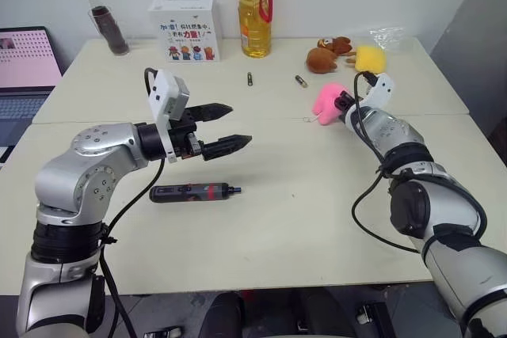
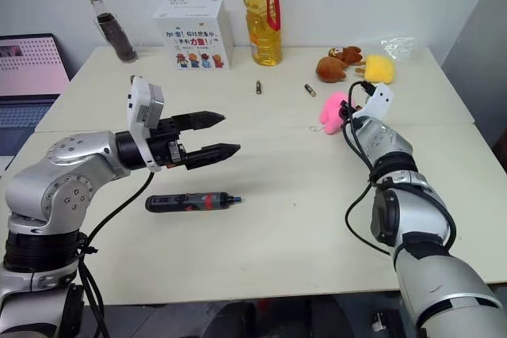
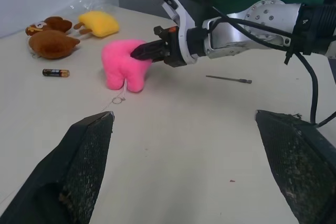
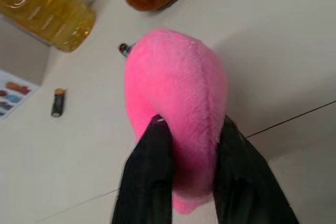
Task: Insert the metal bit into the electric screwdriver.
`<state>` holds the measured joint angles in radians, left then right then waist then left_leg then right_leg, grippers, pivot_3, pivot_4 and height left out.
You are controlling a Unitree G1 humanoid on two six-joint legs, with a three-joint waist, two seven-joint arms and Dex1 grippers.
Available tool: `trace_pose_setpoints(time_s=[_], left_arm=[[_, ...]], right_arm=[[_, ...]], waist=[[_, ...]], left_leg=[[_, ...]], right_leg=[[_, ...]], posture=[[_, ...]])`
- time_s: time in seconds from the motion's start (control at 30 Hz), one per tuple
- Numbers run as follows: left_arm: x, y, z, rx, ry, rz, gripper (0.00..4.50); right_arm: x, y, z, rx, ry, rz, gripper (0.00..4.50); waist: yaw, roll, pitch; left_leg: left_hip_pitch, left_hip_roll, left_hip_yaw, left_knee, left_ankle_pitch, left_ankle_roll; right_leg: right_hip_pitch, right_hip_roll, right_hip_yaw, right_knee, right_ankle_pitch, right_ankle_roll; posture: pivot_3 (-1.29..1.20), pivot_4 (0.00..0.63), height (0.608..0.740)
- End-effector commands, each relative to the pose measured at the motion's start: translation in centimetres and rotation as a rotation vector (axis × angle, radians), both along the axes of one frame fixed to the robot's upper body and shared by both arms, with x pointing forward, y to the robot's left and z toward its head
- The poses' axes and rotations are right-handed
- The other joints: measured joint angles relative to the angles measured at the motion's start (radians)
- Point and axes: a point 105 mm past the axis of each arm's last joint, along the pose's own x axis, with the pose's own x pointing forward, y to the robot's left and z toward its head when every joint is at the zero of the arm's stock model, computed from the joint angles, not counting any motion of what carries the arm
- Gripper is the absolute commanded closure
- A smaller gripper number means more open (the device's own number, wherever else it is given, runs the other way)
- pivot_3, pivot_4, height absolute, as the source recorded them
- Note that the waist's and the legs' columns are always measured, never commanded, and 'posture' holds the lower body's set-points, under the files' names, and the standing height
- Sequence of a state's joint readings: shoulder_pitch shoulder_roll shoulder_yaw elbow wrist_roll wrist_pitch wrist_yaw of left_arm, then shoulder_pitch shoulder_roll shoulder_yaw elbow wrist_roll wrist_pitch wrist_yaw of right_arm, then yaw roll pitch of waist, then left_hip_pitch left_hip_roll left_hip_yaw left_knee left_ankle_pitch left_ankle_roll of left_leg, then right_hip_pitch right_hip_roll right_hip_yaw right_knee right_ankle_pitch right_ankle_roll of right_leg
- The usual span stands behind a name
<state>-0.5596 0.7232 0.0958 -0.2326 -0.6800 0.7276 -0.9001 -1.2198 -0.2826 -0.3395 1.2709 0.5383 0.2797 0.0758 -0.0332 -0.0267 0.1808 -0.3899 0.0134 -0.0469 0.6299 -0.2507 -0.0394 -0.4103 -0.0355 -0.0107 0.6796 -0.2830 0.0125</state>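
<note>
On your pale desk (image 1: 317, 227) the electric screwdriver (image 1: 194, 192) lies near the front edge, just under your wide-open left gripper (image 1: 231, 127), while farther back your right gripper (image 4: 191, 145) squeezes the pink plush toy (image 4: 178, 98), with the metal bit (image 3: 229, 79) lying close by.

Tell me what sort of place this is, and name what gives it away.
Probably an office or lab test bench, not a home or workshop. Pale plain tables pushed together against a bare white wall, an open laptop with a pink screen at the edge, and a staged mix: a yellow cooking-oil bottle, plush toys and a slim black electric screwdriver.
</note>
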Motion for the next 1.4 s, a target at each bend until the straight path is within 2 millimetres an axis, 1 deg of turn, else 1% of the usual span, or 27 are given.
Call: trace_pose_setpoints(time_s=[0.03, 0.07, 0.1, 0.17, 0.2, 0.23, 0.3, 0.4, 0.5, 0.6, 0.67, 0.7, 0.77, 0.8, 0.83, 0.87, 0.9, 0.97, 1.03, 1.1, 1.13, 1.2, 1.23, 1.3, 1.4], left_arm=[[-0.6, 0.4, 0.7, 0.006, -0.053, 0.02, 0.0], [-0.7, 0.4, 0.7, 0.007, -0.052, 0.023, 0.0], [-0.7, 0.4, 0.6, 0.007, -0.051, 0.025, 0.0], [-0.8, 0.7, 0.4, 0.011, -0.047, 0.038, 0.0], [-0.9, 0.8, 0.3, 0.012, -0.046, 0.043, 0.0], [-0.9, 0.8, 0.3, 0.013, -0.046, 0.046, 0.0], [-0.9, 0.9, 0.4, 0.011, -0.048, 0.05, 0.0], [-0.6, 1.0, 0.4, 0.013, -0.051, 0.056, 0.0], [-0.3, 1.1, 0.4, 0.03, -0.059, 0.062, 0.0], [-0.3, 1.3, 0.3, 0.056, -0.057, 0.049, 0.0], [-0.3, 1.6, 0.0, 0.107, -0.052, 0.037, 0.0], [-0.2, 1.8, -0.1, 0.127, -0.051, 0.034, 0.0], [-0.2, 2.1, -0.4, 0.172, -0.043, 0.026, 0.0], [-0.1, 2.3, -0.8, 0.221, -0.037, 0.018, 0.0], [0.1, 2.7, -1.5, 0.299, -0.041, 0.006, 0.0], [0.2, 3.0, -1.9, 0.353, -0.043, -0.003, 0.0], [0.5, 3.3, -2.6, 0.431, -0.049, -0.007, 0.0], [0.4, 3.6, -3.7, 0.562, -0.036, -0.071, 0.0], [0.4, 4.0, -4.6, 0.66, -0.024, -0.116, 0.0], [0.4, 4.4, -5.4, 0.736, -0.005, -0.143, 0.0], [0.6, 4.4, -5.8, 0.773, 0.0, -0.158, 0.0], [1.1, 4.1, -6.2, 0.81, 0.001, -0.176, 0.0], [1.2, 3.9, -6.3, 0.817, 0.001, -0.182, 0.0], [1.2, 3.7, -7.4, 0.885, 0.015, -0.217, 0.0], [1.2, 3.7, -8.9, 0.972, 0.009, -0.253, 0.0]], right_arm=[[0.4, -0.6, 1.4, -0.034, -0.054, -0.035, 2.5], [0.4, -0.7, 1.5, -0.034, -0.057, -0.035, 2.33], [0.4, -0.7, 1.5, -0.034, -0.059, -0.035, 2.08], [0.5, -1.0, 2.2, -0.084, -0.095, -0.039, 1.68], [0.5, -1.2, 2.7, -0.122, -0.119, -0.037, 1.52], [0.6, -1.3, 3.2, -0.169, -0.143, -0.032, 1.21], [0.7, -1.8, 4.4, -0.254, -0.192, -0.036, 0.72], [0.7, -1.9, 6.3, -0.388, -0.263, -0.004, 0.03], [0.7, -2.0, 7.7, -0.478, -0.32, 0.031, 0.03], [0.4, -1.1, 8.9, -0.517, -0.387, 0.123, 0.03], [-0.7, 0.8, 8.4, -0.529, -0.425, 0.331, 0.03], [-1.3, 1.5, 8.1, -0.535, -0.437, 0.401, 0.03], [-3.0, 2.0, 7.3, -0.597, -0.463, 0.51, 0.03], [-4.6, 2.2, 6.6, -0.64, -0.479, 0.579, 0.03], [-6.8, 2.4, 5.5, -0.668, -0.478, 0.656, 0.03], [-8.5, 2.7, 4.7, -0.681, -0.472, 0.712, 0.03], [-10.8, 3.1, 4.0, -0.665, -0.468, 0.778, 0.03], [-15.6, 4.3, 2.8, -0.639, -0.474, 0.922, 0.03], [-18.8, 5.1, 2.1, -0.636, -0.468, 1.008, 0.03], [-20.7, 5.6, 1.5, -0.638, -0.455, 1.045, 0.03], [-22.0, 6.0, 1.2, -0.624, -0.451, 1.068, 0.03], [-23.6, 6.6, 0.8, -0.598, -0.446, 1.081, 0.03], [-24.0, 6.8, 0.7, -0.593, -0.448, 1.08, 0.03], [-25.0, 7.6, 0.5, -0.564, -0.454, 1.076, 0.03], [-25.8, 8.2, 0.2, -0.564, -0.459, 1.071, 0.03]], waist=[[0.0, 0.0, 0.0], [0.001, 0.0, 0.0], [0.0, 0.0, 0.0], [0.0, 0.0, 0.0], [0.0, 0.0, 0.0], [0.0, 0.0, 0.0], [0.0, 0.0, 0.0], [0.0, 0.0, 0.0], [0.0, 0.0, 0.0], [-0.001, 0.0, 0.0], [-0.001, 0.0, 0.0], [-0.002, 0.001, 0.0], [0.001, 0.0, 0.0], [0.002, 0.001, 0.0], [0.006, 0.001, 0.0], [0.015, 0.001, 0.0], [0.021, 0.003, 0.001], [0.031, 0.005, 0.003], [0.031, 0.006, 0.004], [0.021, 0.007, 0.004], [0.018, 0.007, 0.004], [0.017, 0.006, 0.004], [0.016, 0.006, 0.004], [0.015, 0.006, 0.004], [0.008, 0.006, 0.004]], left_leg=[[0.0, 0.0, 0.0, 0.0, 0.0, 0.0], [0.0, 0.0, 0.0, 0.0, 0.0, 0.0], [0.0, 0.0, 0.0, 0.0, -0.001, 0.001], [0.0, 0.0, 0.0, 0.001, -0.001, 0.001], [0.0, 0.0, 0.0, 0.001, -0.001, 0.001], [0.0, 0.0, 0.0, 0.001, -0.001, 0.001], [0.0, 0.0, 0.0, 0.001, -0.001, 0.001], [0.0, -0.001, 0.0, 0.001, -0.001, 0.001], [0.0, -0.001, 0.0, 0.001, 0.0, 0.0], [0.0, -0.001, 0.0, 0.001, 0.0, 0.0], [0.0, -0.001, 0.0, 0.001, 0.0, -0.001], [0.0, -0.001, 0.0, 0.001, 0.0, -0.001], [0.0, 0.0, -0.002, 0.001, 0.0, 0.0], [0.0, 0.0, -0.002, 0.001, -0.001, 0.001], [0.0, 0.0, -0.002, 0.0, -0.001, 0.002], [-0.001, 0.0, -0.003, 0.0, -0.001, 0.002], [-0.003, 0.0, -0.006, 0.001, -0.001, 0.002], [-0.005, -0.002, -0.004, 0.003, -0.001, 0.002], [-0.005, -0.003, -0.005, 0.004, -0.001, 0.003], [-0.004, -0.004, -0.003, 0.007, -0.002, 0.003], [-0.003, -0.004, -0.003, 0.008, -0.002, 0.003], [-0.002, -0.002, -0.006, 0.01, -0.002, 0.004], [-0.002, -0.001, -0.006, 0.01, -0.002, 0.004], [-0.002, -0.001, -0.007, 0.012, -0.002, 0.004], [-0.003, -0.001, -0.006, 0.012, -0.002, 0.004]], right_leg=[[0.0, -0.001, 0.0, 0.0, 0.0, 0.0], [0.0, -0.001, 0.0, 0.0, 0.0, 0.0], [0.0, -0.001, 0.0, 0.0, 0.0, 0.001], [0.0, -0.001, 0.0, 0.0, 0.001, 0.001], [0.0, -0.001, 0.0, 0.0, 0.001, 0.001], [0.0, -0.001, 0.0, 0.001, 0.001, 0.001], [0.0, -0.001, 0.0, 0.001, 0.0, 0.001], [0.0, -0.001, 0.0, 0.0, 0.001, 0.001], [0.0, -0.001, 0.0, 0.001, 0.0, 0.001], [0.0, -0.001, 0.0, 0.0, 0.001, 0.001], [0.0, -0.001, 0.0, 0.0, 0.0, 0.001], [0.0, 0.0, 0.0, 0.0, 0.0, 0.001], [0.0, 0.0, -0.001, 0.0, 0.0, 0.001], [0.0, 0.0, -0.001, 0.0, 0.0, 0.001], [0.0, 0.0, -0.001, 0.0, 0.0, 0.001], [0.0, 0.0, -0.002, 0.0, 0.0, 0.001], [0.0, 0.0, -0.004, -0.001, 0.0, 0.001], [-0.002, -0.001, -0.003, 0.0, 0.0, 0.001], [-0.002, -0.001, -0.004, 0.0, 0.0, 0.001], [-0.001, 0.001, -0.002, 0.001, 0.002, 0.002], [0.0, 0.003, -0.003, 0.001, 0.002, 0.002], [0.002, 0.007, -0.004, 0.001, 0.002, 0.001], [0.002, 0.007, -0.004, 0.001, 0.002, 0.001], [0.002, 0.009, -0.004, 0.002, 0.002, 0.001], [0.002, 0.009, -0.003, 0.002, 0.003, 0.001]], posture=[[0.0, 0.15, 0.74], [0.0, 0.15, 0.74], [0.0, 0.15, 0.74], [0.0, 0.15, 0.74], [0.0, 0.15, 0.74], [0.0, 0.15, 0.74], [0.0, 0.15, 0.74], [0.0, 0.15, 0.74], [0.0, 0.15, 0.74], [0.0, 0.15, 0.74], [0.0, 0.15, 0.74], [0.0, 0.15, 0.74], [0.0, 0.15, 0.74], [0.0, 0.15, 0.74], [0.0, 0.15, 0.74], [0.0, 0.15, 0.74], [0.0, 0.15, 0.74], [0.0, 0.15, 0.74], [0.0, 0.15, 0.74], [0.0, 0.15, 0.74], [0.0, 0.15, 0.74], [0.0, 0.15, 0.74], [0.0, 0.15, 0.74], [0.0, 0.15, 0.74], [0.0, 0.15, 0.74]])
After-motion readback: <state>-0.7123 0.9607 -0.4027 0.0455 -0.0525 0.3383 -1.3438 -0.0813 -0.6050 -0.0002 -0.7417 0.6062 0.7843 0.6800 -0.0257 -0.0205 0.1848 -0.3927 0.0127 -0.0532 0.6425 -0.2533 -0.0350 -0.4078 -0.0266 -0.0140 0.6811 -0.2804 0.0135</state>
